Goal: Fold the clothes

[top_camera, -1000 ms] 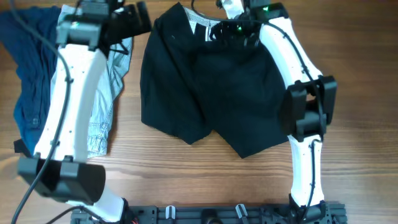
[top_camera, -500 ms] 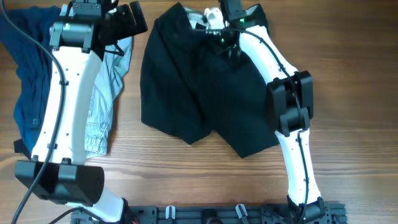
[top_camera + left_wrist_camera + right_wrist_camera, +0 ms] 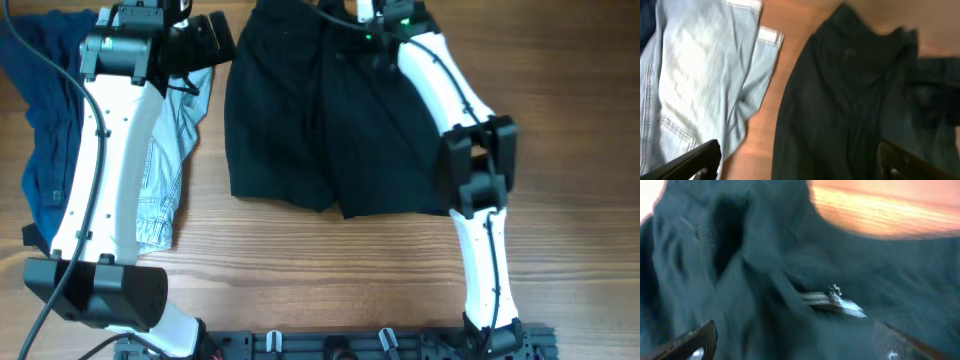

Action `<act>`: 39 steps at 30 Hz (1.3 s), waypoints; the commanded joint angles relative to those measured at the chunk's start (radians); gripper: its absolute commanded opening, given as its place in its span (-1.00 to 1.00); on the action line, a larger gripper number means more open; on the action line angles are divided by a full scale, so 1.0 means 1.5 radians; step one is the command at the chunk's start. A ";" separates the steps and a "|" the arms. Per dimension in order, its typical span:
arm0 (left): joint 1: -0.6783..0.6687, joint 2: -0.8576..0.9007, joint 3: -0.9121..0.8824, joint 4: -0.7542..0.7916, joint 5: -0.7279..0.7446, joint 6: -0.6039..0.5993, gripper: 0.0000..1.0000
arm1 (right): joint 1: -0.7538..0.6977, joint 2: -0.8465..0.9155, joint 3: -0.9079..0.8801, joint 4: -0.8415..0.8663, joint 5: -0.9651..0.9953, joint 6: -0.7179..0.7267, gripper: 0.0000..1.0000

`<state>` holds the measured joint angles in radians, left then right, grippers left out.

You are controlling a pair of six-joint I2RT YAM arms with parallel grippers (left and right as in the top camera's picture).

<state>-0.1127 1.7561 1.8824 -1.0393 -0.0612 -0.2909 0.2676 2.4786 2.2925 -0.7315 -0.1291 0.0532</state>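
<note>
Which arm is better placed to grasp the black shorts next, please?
Right, probably: the right gripper hangs open over the top of the shorts, while the left gripper sits at their edge by the jeans.

Overhead view, bright and even, light falling from above: wood grain on the table (image 3: pixel 330 280) is crisp, shadows soft and faint. The black shorts (image 3: pixel 300 120) swallow the light, their folds barely readable. Left wrist view, mildly soft all over; the pale jeans (image 3: pixel 695 75) glow bright, nearly washed out. Right wrist view, heavy smear across everything: dark cloth a teal haze, table a hot orange glare up top, top-left corner blown white. Fingers (image 3: pixel 690 339) of the right claw (image 3: pixel 795 341) sit as dark, unfocused wedges.
</note>
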 commanded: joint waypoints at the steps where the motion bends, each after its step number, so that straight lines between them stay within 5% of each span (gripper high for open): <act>1: 0.003 0.000 0.001 -0.072 0.006 -0.001 1.00 | -0.033 -0.165 0.010 -0.092 -0.019 0.024 1.00; 6: -0.007 0.000 -0.016 -0.206 0.050 -0.001 0.99 | -0.064 -0.250 0.009 -0.408 -0.025 0.054 0.99; 10: -0.029 0.000 -0.118 -0.206 0.089 -0.001 0.95 | -0.065 -0.250 -0.025 -0.512 -0.032 0.064 0.91; 14: -0.041 0.000 -0.311 -0.096 0.098 -0.001 0.84 | -0.065 -0.250 -0.041 -0.487 -0.035 0.050 0.92; 18: -0.039 0.000 -0.398 0.014 0.097 0.003 0.59 | -0.065 -0.250 -0.042 -0.498 -0.040 0.017 0.89; 22: -0.038 0.005 -0.503 0.165 0.093 0.032 0.56 | -0.065 -0.250 -0.042 -0.500 -0.065 -0.006 0.85; 24: -0.038 0.006 -0.539 0.235 0.093 0.032 0.44 | -0.065 -0.250 -0.042 -0.500 -0.065 -0.017 0.85; 27: -0.037 0.007 -0.558 0.273 0.093 0.032 -0.83 | -0.065 -0.250 -0.042 -0.500 -0.065 -0.017 0.84; 28: -0.034 0.006 -0.558 0.272 0.088 0.032 -0.92 | -0.065 -0.250 -0.042 -0.500 -0.065 -0.017 0.84; 39: 0.118 -0.076 -0.555 0.237 0.114 -0.004 -0.92 | -0.085 -0.250 -0.042 -0.501 -0.065 -0.012 0.87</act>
<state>0.0555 1.6646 1.0519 -0.6846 0.0975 -0.2798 0.1604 2.0918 2.2314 -1.4811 -0.2092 0.0433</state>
